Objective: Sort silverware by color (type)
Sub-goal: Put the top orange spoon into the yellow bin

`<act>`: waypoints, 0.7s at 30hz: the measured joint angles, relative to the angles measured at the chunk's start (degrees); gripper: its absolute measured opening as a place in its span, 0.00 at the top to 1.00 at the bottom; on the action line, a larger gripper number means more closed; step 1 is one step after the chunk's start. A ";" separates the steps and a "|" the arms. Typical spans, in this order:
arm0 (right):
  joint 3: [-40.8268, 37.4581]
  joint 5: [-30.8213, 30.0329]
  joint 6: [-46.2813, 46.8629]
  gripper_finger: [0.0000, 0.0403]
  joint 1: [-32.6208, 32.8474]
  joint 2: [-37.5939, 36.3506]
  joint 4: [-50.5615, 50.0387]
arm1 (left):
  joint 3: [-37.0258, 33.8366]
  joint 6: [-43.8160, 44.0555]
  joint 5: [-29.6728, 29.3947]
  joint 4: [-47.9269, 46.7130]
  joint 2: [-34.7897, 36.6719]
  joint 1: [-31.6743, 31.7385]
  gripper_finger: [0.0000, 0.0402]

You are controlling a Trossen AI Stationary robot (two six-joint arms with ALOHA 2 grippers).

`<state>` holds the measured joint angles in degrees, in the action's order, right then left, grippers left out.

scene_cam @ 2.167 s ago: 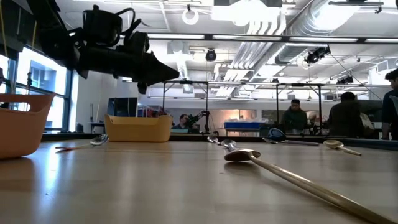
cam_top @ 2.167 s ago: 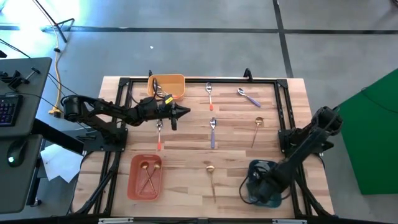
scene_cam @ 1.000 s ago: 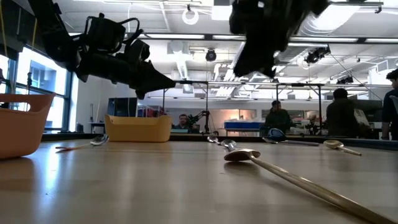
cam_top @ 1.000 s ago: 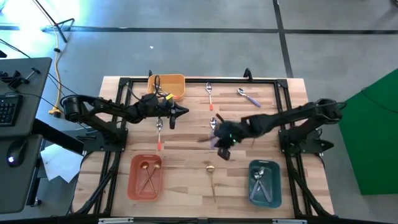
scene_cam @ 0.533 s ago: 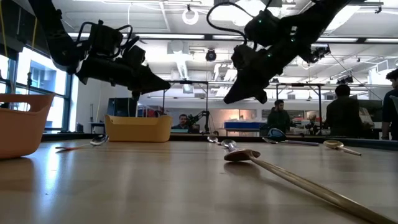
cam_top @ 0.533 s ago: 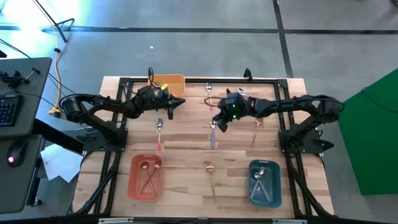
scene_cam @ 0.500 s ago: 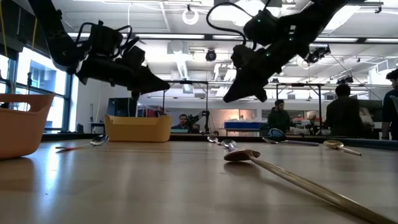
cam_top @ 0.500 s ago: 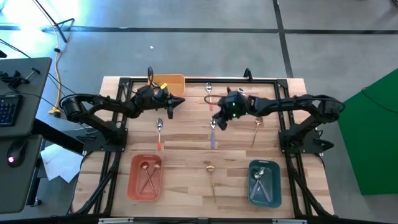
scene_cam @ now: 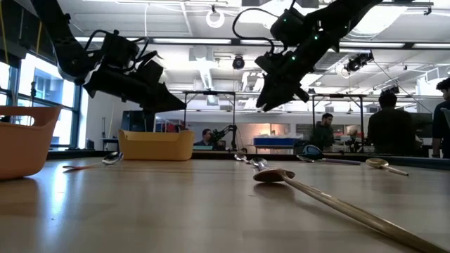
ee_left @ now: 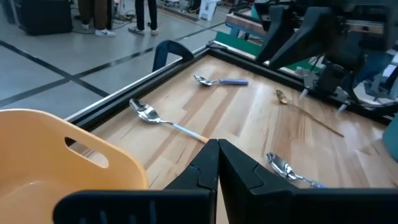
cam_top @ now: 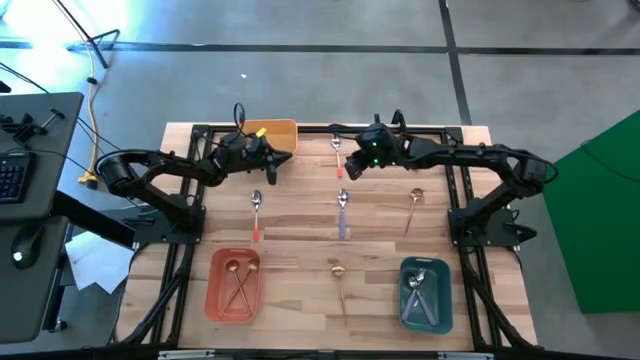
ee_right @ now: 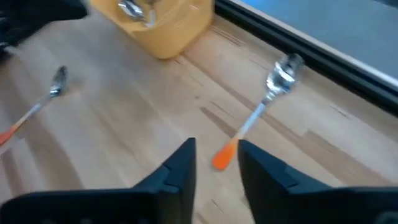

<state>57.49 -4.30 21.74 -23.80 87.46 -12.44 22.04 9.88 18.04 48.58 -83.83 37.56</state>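
Silverware lies scattered on the wooden table. A spoon with a red-orange handle point(ee_right: 261, 112) lies near the far edge, and my right gripper point(ee_right: 216, 163) hovers open above its handle end, touching nothing. My left gripper point(cam_top: 272, 165) hangs shut and empty beside the yellow bin point(cam_top: 272, 135), which holds a spoon point(ee_right: 134, 9). Another red-orange spoon point(cam_top: 256, 215), a blue-handled spoon point(cam_top: 342, 212) and two gold spoons point(cam_top: 412, 208) point(cam_top: 340, 285) lie flat. A second blue-handled spoon point(ee_left: 221, 81) lies by the far rail.
A red bin point(cam_top: 233, 283) with gold spoons stands at the near left. A teal bin point(cam_top: 424, 295) with spoons stands at the near right. A black frame rail point(cam_top: 420, 130) runs around the table. People stand in the room beyond.
My right gripper has swung from the teal bin toward the far edge, over the red-orange spoon there. My left gripper has swung a little toward the far edge, closer to the yellow bin. No spoon has moved.
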 joint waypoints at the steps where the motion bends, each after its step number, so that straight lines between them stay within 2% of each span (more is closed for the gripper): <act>1: 0.00 -0.33 0.53 0.70 -0.08 0.14 -0.34 | 0.00 -0.10 0.02 -0.14 0.00 -0.03 1.00; 5: 0.00 -1.29 3.06 0.60 -0.09 1.88 -0.48 | 0.00 -0.12 0.02 -1.25 0.00 -0.11 1.00; 9: 0.00 -1.29 4.91 0.55 0.13 4.71 -0.56 | -0.75 -0.12 -0.07 -1.25 0.00 -0.13 1.00; 21: 0.02 0.29 5.86 0.58 0.99 6.66 1.35 | -1.70 -1.13 0.14 -2.19 0.04 0.31 1.00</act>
<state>57.52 -4.01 27.60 -22.81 94.12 -11.09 20.34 8.75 18.18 46.39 -83.79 37.87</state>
